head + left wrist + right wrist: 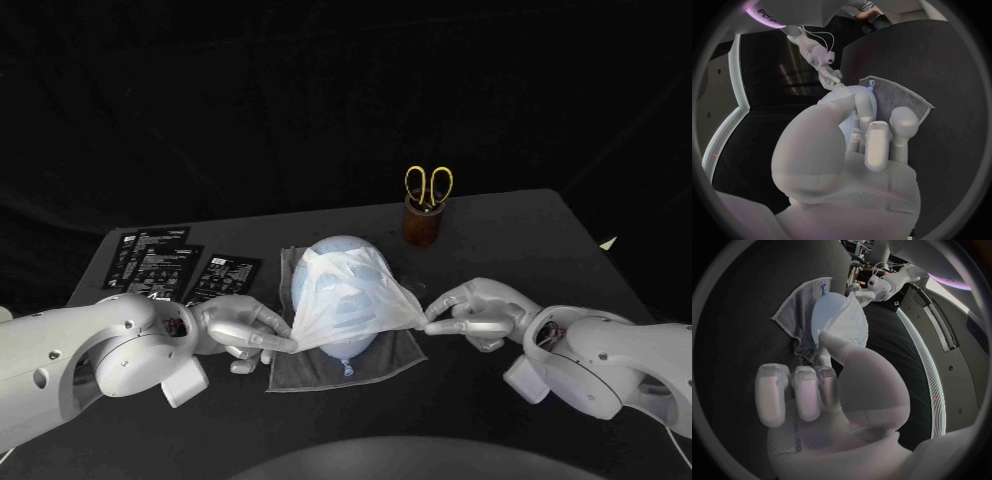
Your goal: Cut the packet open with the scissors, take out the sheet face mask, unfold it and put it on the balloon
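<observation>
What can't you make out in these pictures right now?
The scissors: blades hidden inside the brown holder, head view.
The packets: print too small to read, head view.
The balloon: its front is covered by the sheet mask, head view.
The left hand and right hand: exact pinch on the mask's edges is hidden behind each palm, wrist views.

packets (pixel 173 268): 3, at 9 o'clock
scissors (pixel 427 185): 1
holder (pixel 423 228): 1
balloon (pixel 332 244): 1
sheet face mask (pixel 358 308): 1
grey cloth (pixel 392 358): 1
</observation>
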`<state>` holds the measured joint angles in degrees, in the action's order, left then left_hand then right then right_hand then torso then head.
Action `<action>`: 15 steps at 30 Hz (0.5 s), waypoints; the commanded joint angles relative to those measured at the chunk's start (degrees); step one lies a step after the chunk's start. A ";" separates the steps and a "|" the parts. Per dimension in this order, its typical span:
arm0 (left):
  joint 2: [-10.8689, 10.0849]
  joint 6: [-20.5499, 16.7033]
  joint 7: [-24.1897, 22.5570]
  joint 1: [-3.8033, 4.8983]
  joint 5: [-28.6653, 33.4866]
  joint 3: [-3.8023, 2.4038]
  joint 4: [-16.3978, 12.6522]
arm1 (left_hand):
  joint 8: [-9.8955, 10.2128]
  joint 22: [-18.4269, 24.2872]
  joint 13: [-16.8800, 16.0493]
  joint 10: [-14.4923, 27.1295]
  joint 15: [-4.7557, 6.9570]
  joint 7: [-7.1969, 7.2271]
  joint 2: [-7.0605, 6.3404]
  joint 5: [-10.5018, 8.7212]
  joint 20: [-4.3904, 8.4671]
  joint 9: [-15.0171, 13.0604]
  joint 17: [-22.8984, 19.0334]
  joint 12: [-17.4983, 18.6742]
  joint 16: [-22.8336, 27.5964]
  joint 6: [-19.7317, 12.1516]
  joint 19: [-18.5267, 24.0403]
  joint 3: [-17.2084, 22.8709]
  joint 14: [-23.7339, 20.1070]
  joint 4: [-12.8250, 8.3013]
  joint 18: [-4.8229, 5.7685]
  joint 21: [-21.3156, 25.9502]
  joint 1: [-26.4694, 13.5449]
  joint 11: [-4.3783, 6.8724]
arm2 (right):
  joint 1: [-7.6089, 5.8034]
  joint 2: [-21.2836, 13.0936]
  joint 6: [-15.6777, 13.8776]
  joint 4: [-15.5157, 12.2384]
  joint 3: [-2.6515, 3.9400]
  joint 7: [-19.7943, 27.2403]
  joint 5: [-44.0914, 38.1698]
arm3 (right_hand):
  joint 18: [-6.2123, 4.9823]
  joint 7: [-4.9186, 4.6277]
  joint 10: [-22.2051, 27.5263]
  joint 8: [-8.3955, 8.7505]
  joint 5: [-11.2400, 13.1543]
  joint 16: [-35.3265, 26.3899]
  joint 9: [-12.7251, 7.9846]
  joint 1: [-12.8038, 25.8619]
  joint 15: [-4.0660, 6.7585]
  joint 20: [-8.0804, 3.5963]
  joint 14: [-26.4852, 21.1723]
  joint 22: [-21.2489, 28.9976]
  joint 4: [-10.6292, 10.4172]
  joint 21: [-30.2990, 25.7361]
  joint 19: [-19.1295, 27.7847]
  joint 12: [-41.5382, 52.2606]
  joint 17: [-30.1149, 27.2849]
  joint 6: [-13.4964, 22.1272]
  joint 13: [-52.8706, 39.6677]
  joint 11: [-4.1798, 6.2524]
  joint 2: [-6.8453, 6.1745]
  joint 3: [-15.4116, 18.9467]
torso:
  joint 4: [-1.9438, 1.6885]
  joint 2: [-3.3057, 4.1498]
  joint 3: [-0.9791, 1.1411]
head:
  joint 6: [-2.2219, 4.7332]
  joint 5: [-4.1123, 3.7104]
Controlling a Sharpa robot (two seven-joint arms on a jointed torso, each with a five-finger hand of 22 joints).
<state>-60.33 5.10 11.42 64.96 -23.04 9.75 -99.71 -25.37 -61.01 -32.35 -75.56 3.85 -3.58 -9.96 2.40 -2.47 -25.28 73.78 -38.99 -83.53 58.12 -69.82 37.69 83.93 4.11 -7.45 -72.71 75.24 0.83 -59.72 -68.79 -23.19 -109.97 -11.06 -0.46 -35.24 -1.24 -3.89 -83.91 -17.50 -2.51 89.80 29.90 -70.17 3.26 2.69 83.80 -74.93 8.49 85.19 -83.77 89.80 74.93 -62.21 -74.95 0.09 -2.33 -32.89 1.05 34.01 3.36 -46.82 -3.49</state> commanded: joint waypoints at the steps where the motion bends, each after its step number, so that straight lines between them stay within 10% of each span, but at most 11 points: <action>1: -0.06 7.72 -3.50 0.18 5.34 -0.06 -0.64 | -0.15 -0.08 -0.05 0.28 0.38 0.13 0.43 0.39 0.01 -3.61 0.16 -0.18 -0.15 0.23 -0.04 -0.17 2.19 -0.36 0.97 0.02 -0.05 0.12 | -0.45 -0.69 12.97 -0.96 0.01 5.00 4.51 | 0.11 -0.09 -6.09 -0.30 -0.28 0.20 -0.02 0.44 0.39 -0.12 6.21 -13.55 -0.08 -0.01 -4.31 0.20 15.07 -0.40 -15.05 0.25 0.03 -0.44 | -0.04 -0.10 0.00 | 0.76 -0.07; 10: -0.22 18.88 -4.26 1.45 7.70 -0.19 -1.89 | -0.23 -0.02 -0.05 0.32 0.36 0.13 0.44 0.38 0.00 -3.70 0.23 -0.13 -0.18 0.25 0.02 -0.35 2.18 -0.39 0.97 0.08 -0.08 0.10 | -3.11 -2.88 28.04 -3.29 0.02 6.25 8.39 | 0.19 -0.12 -6.09 -0.32 -0.28 0.20 0.02 0.52 0.38 -0.11 6.21 -13.66 -0.11 0.32 -4.44 0.20 15.07 -0.35 -15.05 0.23 0.15 -0.48 | -0.05 -0.13 -0.04 | 1.90 -0.35; 15: -0.15 21.02 -4.46 1.87 8.62 -0.20 -1.98 | -0.38 -0.07 -0.05 0.34 0.33 0.16 0.62 0.38 -0.03 -3.88 0.29 -0.06 -0.21 0.29 0.03 -0.77 2.15 -0.23 0.99 0.11 -0.34 0.08 | -4.03 -3.34 30.10 -3.61 0.02 6.24 9.37 | 0.15 -0.13 -6.09 -0.33 -0.28 0.20 0.03 0.54 0.37 -0.10 6.21 -13.60 -0.11 0.14 -4.37 0.20 15.07 -0.32 -15.05 0.22 0.20 -0.50 | -0.03 -0.11 -0.01 | 2.07 -0.39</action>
<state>-60.57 20.63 8.41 66.69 -16.83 9.58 -101.52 -25.53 -61.00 -32.34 -75.55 3.84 -3.50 -9.87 2.63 -2.47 -25.69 74.03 -38.99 -83.53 57.99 -69.81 37.21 83.93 3.96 -7.45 -72.71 75.13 0.81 -63.66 -72.03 0.58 -113.47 -11.02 4.24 -28.26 -1.24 -4.10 -83.91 -17.70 -2.51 89.76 29.83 -70.18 3.26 2.70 83.79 -74.95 8.30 85.30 -83.75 89.70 74.95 -62.18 -74.90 0.09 -2.34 -33.07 1.01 33.89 3.35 -44.84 -3.85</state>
